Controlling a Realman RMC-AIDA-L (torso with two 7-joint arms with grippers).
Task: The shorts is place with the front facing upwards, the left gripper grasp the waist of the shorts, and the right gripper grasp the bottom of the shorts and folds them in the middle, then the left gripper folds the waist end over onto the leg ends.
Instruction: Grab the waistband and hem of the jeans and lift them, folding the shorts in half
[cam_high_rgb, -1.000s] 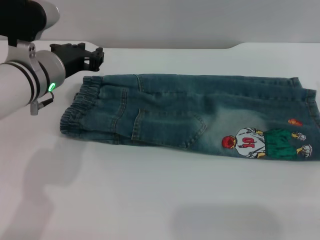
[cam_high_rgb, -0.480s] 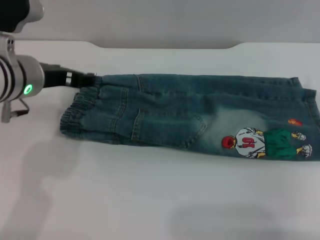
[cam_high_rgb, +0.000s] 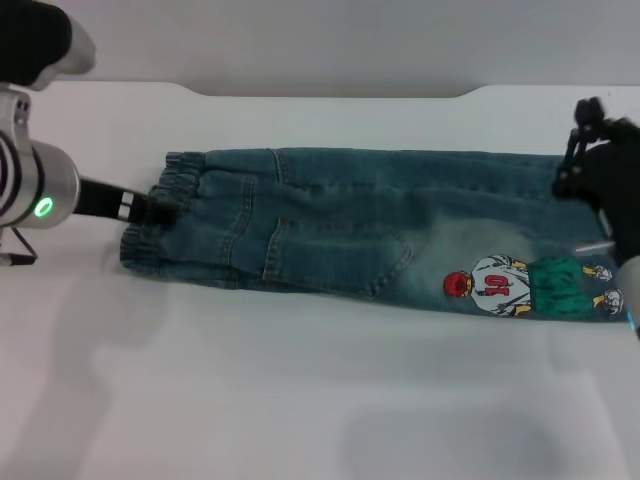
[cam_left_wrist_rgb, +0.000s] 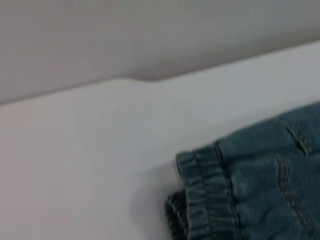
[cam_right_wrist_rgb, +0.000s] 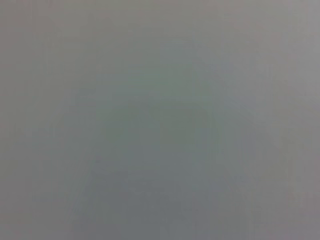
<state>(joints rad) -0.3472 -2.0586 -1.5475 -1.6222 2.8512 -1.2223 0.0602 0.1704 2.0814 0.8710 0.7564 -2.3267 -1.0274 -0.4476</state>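
White bench (cam_high_rgb: 300, 400) fills the head view, with a pale wall behind its far edge. On it the shorts (cam_high_rgb: 380, 235) lie flat and already folded lengthwise, stretched across the view, back side up: a pocket and a small cartoon figure print (cam_high_rgb: 530, 285) show on top. The waist (cam_high_rgb: 160, 215), a gathered ruffled band, is at the robot's left end; the leg ends (cam_high_rgb: 600, 290) are at the right end, partly hidden. The left gripper (cam_high_rgb: 150, 208) reaches in low from the left on its silver-grey arm with a green light, its black tip held above the waist band at about mid-height. Whether its jaws are clenched or released I cannot tell. The right gripper (cam_high_rgb: 590, 165) is a black mass over the far right end of the shorts, above the hems; the state of its jaws cannot be told either.

From the left wrist view, the ruffled waist (cam_left_wrist_rgb: 200, 200) and a stitched stretch of denim lie close by on the white bench (cam_left_wrist_rgb: 75, 165), with the wall beyond. No fingers show here.

On the right wrist view, only a blurred grey field shows, with nothing to make out.
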